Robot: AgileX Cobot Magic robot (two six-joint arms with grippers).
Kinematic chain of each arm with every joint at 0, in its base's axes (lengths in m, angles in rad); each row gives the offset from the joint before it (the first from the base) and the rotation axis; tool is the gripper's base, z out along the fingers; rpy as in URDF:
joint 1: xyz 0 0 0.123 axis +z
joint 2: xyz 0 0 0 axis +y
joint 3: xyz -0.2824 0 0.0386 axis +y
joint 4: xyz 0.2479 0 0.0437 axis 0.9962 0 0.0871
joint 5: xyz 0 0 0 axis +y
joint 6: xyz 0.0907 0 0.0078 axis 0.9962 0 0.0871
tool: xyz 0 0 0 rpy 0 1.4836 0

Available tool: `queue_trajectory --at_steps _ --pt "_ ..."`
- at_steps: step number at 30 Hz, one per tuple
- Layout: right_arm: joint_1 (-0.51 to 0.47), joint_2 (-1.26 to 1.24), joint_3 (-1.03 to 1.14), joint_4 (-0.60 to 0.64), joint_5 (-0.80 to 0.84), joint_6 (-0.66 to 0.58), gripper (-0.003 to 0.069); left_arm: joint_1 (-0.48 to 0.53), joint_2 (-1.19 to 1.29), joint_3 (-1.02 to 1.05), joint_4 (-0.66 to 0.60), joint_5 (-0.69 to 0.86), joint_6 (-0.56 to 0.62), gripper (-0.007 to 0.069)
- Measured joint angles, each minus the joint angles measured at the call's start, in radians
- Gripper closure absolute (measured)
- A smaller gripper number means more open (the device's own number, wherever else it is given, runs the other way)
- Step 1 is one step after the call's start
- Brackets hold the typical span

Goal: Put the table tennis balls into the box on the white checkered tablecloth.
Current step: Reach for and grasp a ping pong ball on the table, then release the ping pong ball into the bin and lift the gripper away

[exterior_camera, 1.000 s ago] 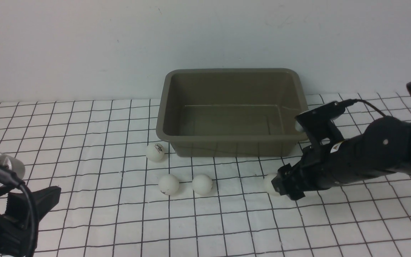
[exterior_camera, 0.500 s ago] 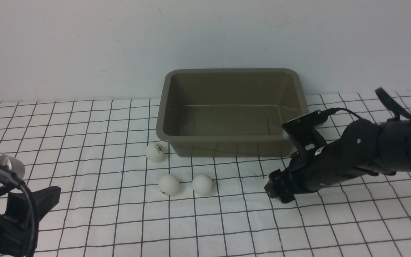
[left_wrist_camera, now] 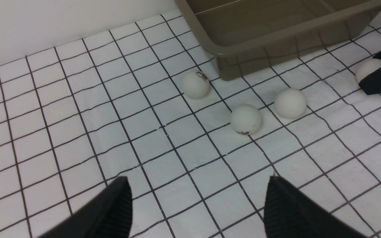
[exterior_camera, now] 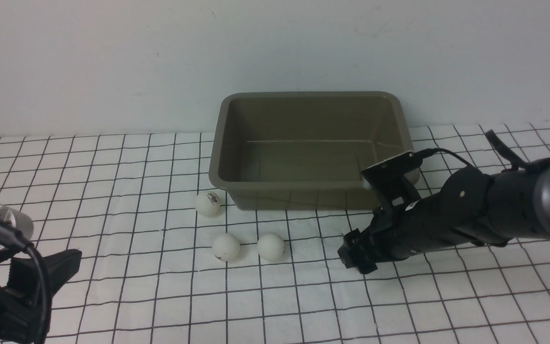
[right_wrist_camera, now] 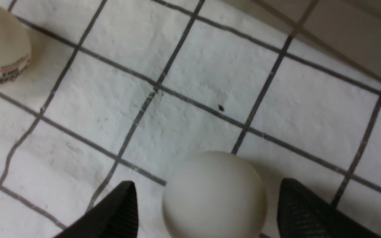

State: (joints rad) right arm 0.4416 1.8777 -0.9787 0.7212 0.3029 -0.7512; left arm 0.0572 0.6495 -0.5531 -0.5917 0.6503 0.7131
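Observation:
The olive-grey box (exterior_camera: 310,95) stands at the back of the white checkered tablecloth (exterior_camera: 127,200) and looks empty. Three white balls lie in front of its left corner: one with a mark (exterior_camera: 207,203), and two side by side (exterior_camera: 226,246) (exterior_camera: 270,246). My right gripper (exterior_camera: 351,255) is low on the cloth in front of the box's right corner. In the right wrist view it (right_wrist_camera: 207,181) is open around a fourth ball (right_wrist_camera: 214,195), with a gap on each side. That ball is hidden in the front view. My left gripper (left_wrist_camera: 198,180) is open and empty at the near left.
A plain white wall rises right behind the box. The left wrist view shows the three loose balls (left_wrist_camera: 246,119), the box's near wall (left_wrist_camera: 243,49) and the fourth ball (left_wrist_camera: 369,67) between the right fingers. A fifth ball is not in view.
My right arm has moved left along the cloth, and its open fingers now straddle the ball that showed at its tip before. The left arm and other balls have not moved.

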Motion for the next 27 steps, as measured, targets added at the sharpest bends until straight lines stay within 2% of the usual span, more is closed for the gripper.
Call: queue_trajectory --at_steps 3,5,6,13,19,23,27 --pt "0.0 0.0 0.0 0.008 -0.016 -0.001 0.0219 0.0 0.0 0.0 0.0 0.0 0.0 0.0143" --pt "0.0 0.0 0.0 0.008 -0.027 -0.001 0.0308 0.0 0.0 0.0 0.0 0.0 0.0 0.0143" --pt "0.0 0.0 0.0 0.008 -0.032 -0.001 0.0314 0.0 0.0 0.0 0.0 0.0 0.0 0.0143" --pt "0.0 -0.019 0.0 0.007 -0.021 -0.013 0.0308 0.0 0.0 0.0 0.0 0.001 0.0 0.0143" --pt "0.0 -0.231 0.0 0.004 0.058 -0.076 0.0308 0.0 0.0 0.0 0.0 0.001 0.0 0.0143" --pt "-0.002 -0.327 -0.007 0.004 -0.019 -0.08 0.0308 0.0 0.0 0.0 0.0 0.001 0.0 0.0143" --pt "-0.035 -0.307 -0.065 0.005 -0.055 -0.08 0.0308 0.0 0.0 0.0 0.0 0.001 0.0 0.0143"
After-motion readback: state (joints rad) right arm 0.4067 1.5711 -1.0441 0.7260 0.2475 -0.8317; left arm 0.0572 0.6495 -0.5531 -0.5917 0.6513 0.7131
